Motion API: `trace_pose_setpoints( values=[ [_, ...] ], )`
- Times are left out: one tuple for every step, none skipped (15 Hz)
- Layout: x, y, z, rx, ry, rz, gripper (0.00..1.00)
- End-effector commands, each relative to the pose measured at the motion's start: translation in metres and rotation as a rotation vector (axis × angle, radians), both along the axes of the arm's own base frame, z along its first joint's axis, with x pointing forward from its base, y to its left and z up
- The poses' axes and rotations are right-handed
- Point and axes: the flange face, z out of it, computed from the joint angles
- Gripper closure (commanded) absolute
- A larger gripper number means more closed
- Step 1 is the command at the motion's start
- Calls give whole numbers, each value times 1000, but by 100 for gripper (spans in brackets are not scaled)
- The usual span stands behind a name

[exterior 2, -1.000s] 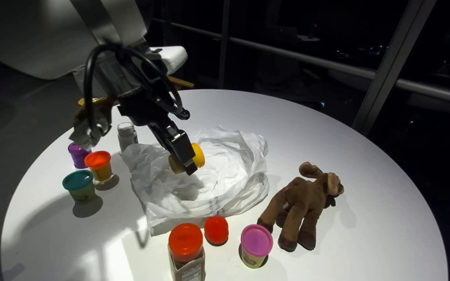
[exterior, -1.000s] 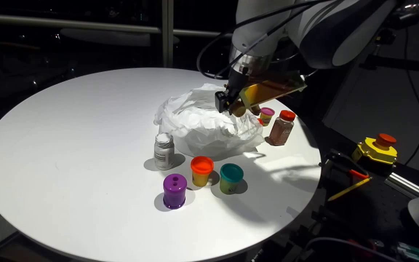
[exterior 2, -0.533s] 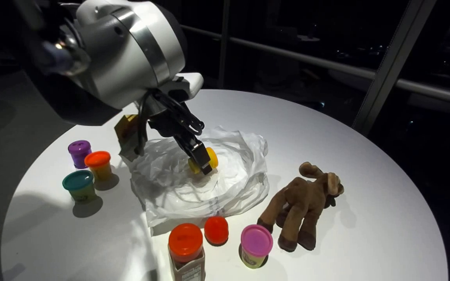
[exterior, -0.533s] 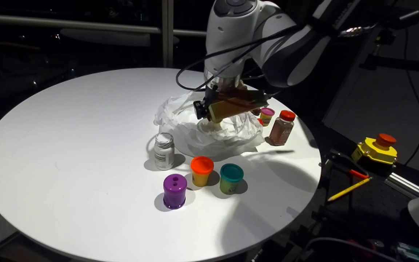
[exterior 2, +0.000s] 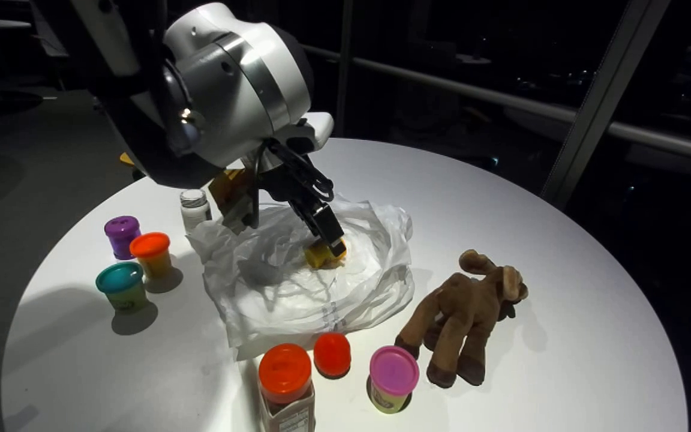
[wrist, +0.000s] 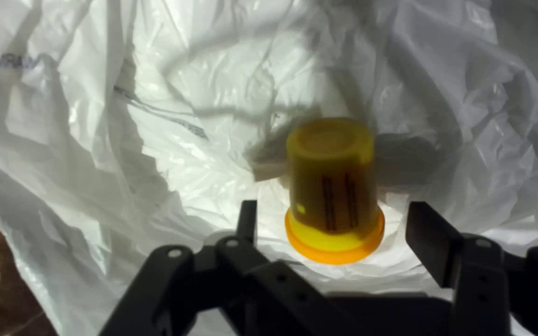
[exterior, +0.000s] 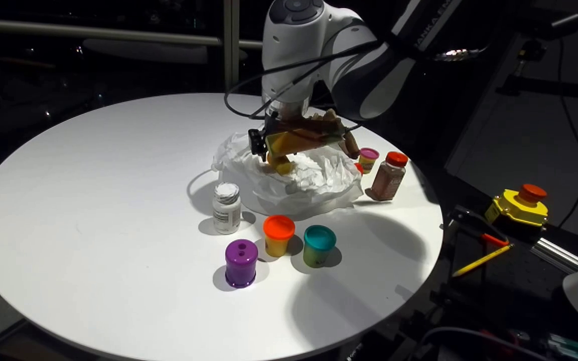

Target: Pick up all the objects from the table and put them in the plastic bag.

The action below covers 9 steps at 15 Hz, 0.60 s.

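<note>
"Wrist view, right of centre: the yellow tub (wrist: 332, 186), blurred, is at the mouth of the white bag (wrist: 194, 186). Over it or resting in it, I can't tell."

"And the gripper (wrist: 332, 219)?"

"Spread wide, fingers (wrist: 430, 242) clear of the tub on both sides, holding nothing."

"Farther out?"

"In an exterior view, a brown plush animal (exterior 2: 468, 306) at right, a teal-lidded tub (exterior 2: 122, 291) at left, both on the white table (exterior 2: 591, 360)."

Bag (exterior 2: 381, 300) white, print (exterior 2: 330, 315) dark; tub (wrist: 333, 186) yellow, lid (wrist: 336, 257) orange; plush toy (exterior 2: 468, 306) brown.
</note>
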Motion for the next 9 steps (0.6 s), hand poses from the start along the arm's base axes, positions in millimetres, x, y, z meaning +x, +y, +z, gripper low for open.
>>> trace_pose_setpoints(
  values=[
    [-41, -1, 42, 44, 124, 83, 0],
    [-53, 0, 53, 65, 148, 118, 0],
    [-67, 4, 58, 86, 185, 148, 0],
    [-83, 7, 61, 105, 231, 173, 0],
    [-98, 11, 65, 122, 280, 193, 0],
    [-111, 12, 70, 129, 324, 203, 0],
    [-123, 13, 79, 137, 358, 213, 0],
    [-133, 14, 89, 143, 386, 220, 0],
    [-141, 15, 99, 152, 410, 223, 0]
  ],
)
